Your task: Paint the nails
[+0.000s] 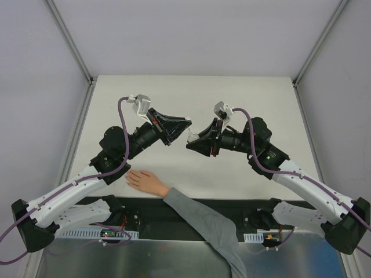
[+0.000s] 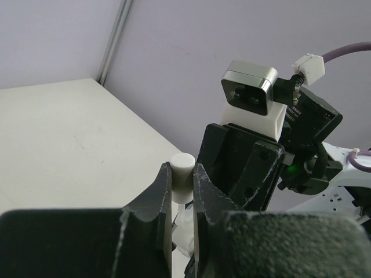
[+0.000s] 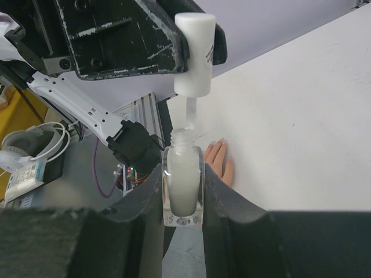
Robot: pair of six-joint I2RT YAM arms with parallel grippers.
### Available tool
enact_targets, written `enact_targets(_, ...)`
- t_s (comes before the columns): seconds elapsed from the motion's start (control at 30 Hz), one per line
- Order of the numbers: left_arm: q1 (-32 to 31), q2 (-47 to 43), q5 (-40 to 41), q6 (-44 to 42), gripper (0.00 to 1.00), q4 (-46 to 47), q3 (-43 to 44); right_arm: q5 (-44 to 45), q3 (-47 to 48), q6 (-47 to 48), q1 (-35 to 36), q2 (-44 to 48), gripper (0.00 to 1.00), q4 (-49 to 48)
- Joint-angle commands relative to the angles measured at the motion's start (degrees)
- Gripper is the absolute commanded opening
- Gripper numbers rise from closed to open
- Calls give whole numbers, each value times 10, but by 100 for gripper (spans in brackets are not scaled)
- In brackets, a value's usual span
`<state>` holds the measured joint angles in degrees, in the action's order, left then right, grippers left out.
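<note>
The left jaws and the right jaws meet tip to tip above the middle of the table in the top view, with a small whitish thing between them; how wide they stand cannot be told from here. A pale hand lies flat at the near edge, left of centre, its fingers pointing left, and its grey sleeve runs off to the near right. The nails sit at those fingertips, too small to make out. In the left wrist view the left jaws stand narrow, pinching an upright white cap; the right arm's black wrist and its camera are just behind it. In the right wrist view the right jaws grip an upright bottle of pale liquid, its neck open. The cap hangs straight above it in the left jaws, and a thin stem reaches from it down to the mouth of the neck. Beyond the bottle the hand rests on the table, its nails skin-coloured and faint.
</note>
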<state>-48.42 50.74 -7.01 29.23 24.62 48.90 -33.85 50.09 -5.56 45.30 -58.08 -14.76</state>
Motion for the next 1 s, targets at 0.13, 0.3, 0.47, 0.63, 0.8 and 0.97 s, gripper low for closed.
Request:
enact_targets(0.13, -6, -8, -8, 12, 0, 41, 4, 3, 4, -7, -2, 12, 0, -47)
enact_targets(0.3, -7, -19, 9, 9, 0, 39, 2, -2, 5, -9, -4, 10, 0, -49)
enact_targets(0.47, -7, -22, 9, 13, 0, 39, 3, -2, 6, -9, -4, 9, 0, -50)
enact_targets(0.63, -8, -21, 9, 16, 0, 39, 4, -6, 5, -13, -3, 8, 0, -54)
enact_targets(0.8, -7, -10, 4, 19, 0, 44, 7, -11, 8, -13, -4, 9, 0, -57)
enact_targets(0.97, -7, -5, 3, 21, 0, 47, 8, -16, 6, -15, -3, 11, 0, -58)
